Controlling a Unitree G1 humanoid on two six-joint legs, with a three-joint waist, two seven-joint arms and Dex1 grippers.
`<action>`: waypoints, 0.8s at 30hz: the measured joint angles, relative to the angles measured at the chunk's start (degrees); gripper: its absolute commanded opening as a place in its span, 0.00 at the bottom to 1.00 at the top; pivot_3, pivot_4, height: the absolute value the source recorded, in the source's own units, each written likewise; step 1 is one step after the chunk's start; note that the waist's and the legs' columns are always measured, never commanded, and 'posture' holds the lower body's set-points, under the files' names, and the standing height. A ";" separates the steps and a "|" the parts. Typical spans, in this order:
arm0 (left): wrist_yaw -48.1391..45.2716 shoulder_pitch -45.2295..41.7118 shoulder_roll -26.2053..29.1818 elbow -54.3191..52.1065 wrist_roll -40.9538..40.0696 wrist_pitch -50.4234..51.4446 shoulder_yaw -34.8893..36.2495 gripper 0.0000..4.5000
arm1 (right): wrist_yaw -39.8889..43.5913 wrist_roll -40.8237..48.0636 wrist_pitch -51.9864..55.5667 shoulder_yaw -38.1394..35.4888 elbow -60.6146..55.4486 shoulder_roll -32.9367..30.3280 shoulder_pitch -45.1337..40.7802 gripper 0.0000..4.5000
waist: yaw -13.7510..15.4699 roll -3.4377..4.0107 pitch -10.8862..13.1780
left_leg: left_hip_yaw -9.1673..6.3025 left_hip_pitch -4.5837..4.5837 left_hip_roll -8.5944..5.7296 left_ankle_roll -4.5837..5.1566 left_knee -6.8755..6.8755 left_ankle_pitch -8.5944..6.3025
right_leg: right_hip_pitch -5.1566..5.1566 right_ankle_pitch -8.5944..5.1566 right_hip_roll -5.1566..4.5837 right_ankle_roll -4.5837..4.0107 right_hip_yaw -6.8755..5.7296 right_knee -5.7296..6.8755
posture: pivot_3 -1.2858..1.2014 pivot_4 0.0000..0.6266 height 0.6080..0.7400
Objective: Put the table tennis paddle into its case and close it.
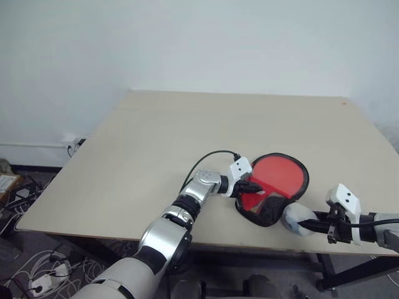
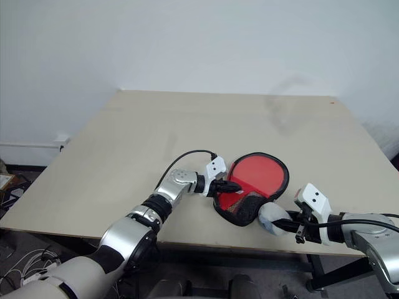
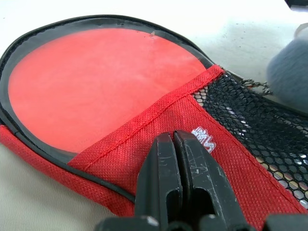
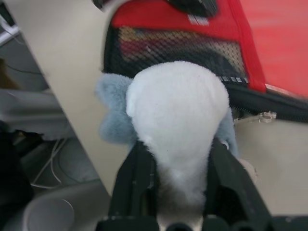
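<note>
The case [image 1: 269,210] lies with its cover down near the table's front edge, red with black edging and a black mesh patch. The table tennis paddle [image 1: 278,175] sits inside it, its round red face [image 3: 96,82] showing through a clear window and its handle hidden under the case's flap. My left gripper [image 1: 257,187] is shut, its tips [image 3: 172,139] resting on the red flap beside the white logo [image 3: 203,138]. My right gripper [image 4: 178,149] is closed around a fluffy white and blue-grey tuft [image 4: 175,110] at the case's handle end, next to the zip pull [image 4: 257,116].
The beige table [image 1: 156,149] stretches away behind the case. Its front edge runs just under the right gripper [image 1: 310,220] and the tuft [image 1: 297,219]. Cables and a power strip [image 1: 43,281] lie on the floor at the left.
</note>
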 measured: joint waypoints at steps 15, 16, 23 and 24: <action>0.38 0.00 -0.02 0.20 0.01 -0.18 -0.24 0.00 | 4.31 2.52 -0.79 0.15 -4.53 -0.13 3.20 0.07 | 0.29 0.00 0.00 | 0.00 -0.02 0.00 0.00 0.00 0.00 | -0.01 0.00 0.00 0.00 0.00 0.00 | 0.52 0.00 1.00; 0.39 0.00 -0.03 0.20 0.01 -0.19 -0.26 0.00 | 4.57 2.58 -0.80 0.15 -4.60 -0.15 3.26 0.06 | 0.28 0.00 0.00 | 0.01 -0.01 0.00 0.00 0.01 0.00 | 0.00 0.00 0.00 0.00 0.00 0.00 | 0.52 0.00 1.00; 0.52 0.00 -0.07 0.21 0.11 -0.24 -0.36 0.00 | 7.09 4.19 -0.90 0.91 -7.78 -0.52 5.24 0.05 | 0.29 0.00 0.00 | -0.01 -0.02 0.00 -0.01 0.02 -0.01 | 0.00 0.00 0.00 0.00 -0.01 0.00 | 0.52 0.00 1.00; 0.57 0.00 -0.08 0.21 0.11 -0.25 -0.37 0.00 | 7.27 4.43 -0.89 1.19 -8.27 -0.52 5.31 0.05 | 0.28 0.00 0.00 | 0.00 -0.02 0.00 -0.01 0.02 -0.01 | 0.00 0.00 0.00 0.00 -0.01 0.00 | 0.52 0.00 1.00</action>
